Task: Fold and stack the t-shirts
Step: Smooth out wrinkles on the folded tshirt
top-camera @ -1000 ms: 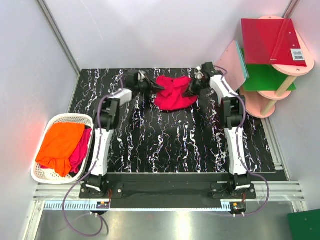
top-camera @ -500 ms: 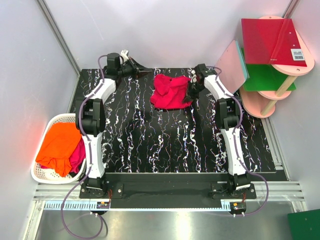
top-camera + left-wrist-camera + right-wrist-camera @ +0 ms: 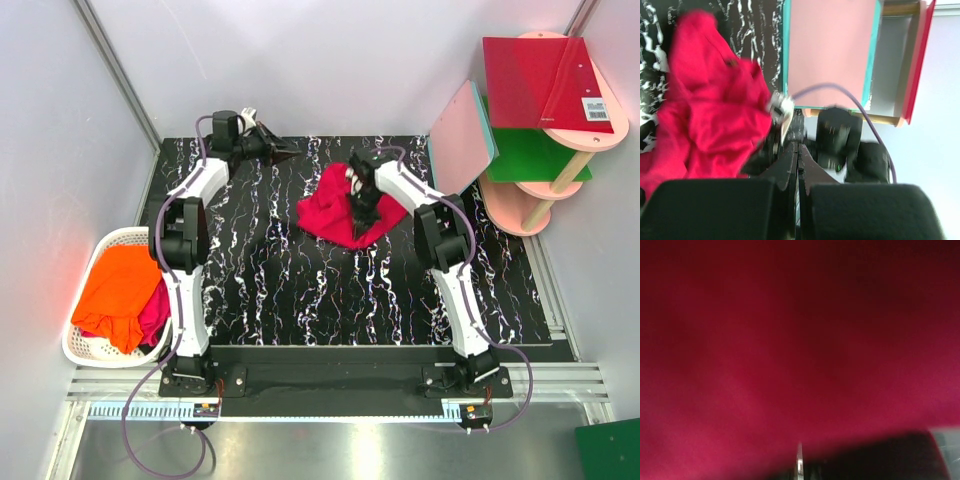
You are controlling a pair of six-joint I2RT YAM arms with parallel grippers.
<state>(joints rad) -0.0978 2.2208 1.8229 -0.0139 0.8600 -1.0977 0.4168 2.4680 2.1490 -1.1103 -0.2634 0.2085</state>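
Table [image 3: 300, 290]: black top with white marbling; both arms reach to its far half.
Crimson t-shirt [image 3: 325, 205]: crumpled heap on the far middle of the table, unfolded; it also fills the left part of the left wrist view [image 3: 710, 115] and nearly the whole right wrist view [image 3: 790, 340].
Right gripper [image 3: 361, 218]: pointed down onto the right part of the crimson t-shirt, jaws pressed together and sunk in the cloth; whether a fold is caught between them cannot be told.
Left gripper [image 3: 288, 152]: at the far left of the table, apart from the heap, fingers [image 3: 790, 165] pressed together with nothing between them.
Basket [image 3: 130, 232]: white, off the table's left edge.
Orange t-shirt [image 3: 120, 285]: bunched in the basket, uppermost.
Second crimson t-shirt [image 3: 164, 298]: in the basket, partly under the orange one.
Pink board [image 3: 462, 135]: stiff square with teal edge, leaning at the far right corner; sharp in the left wrist view [image 3: 827, 50].
Red board [image 3: 540, 80]: flat, on the upper tier of the round pink rack at right.
Green board [image 3: 525, 155]: flat, on the tier below.
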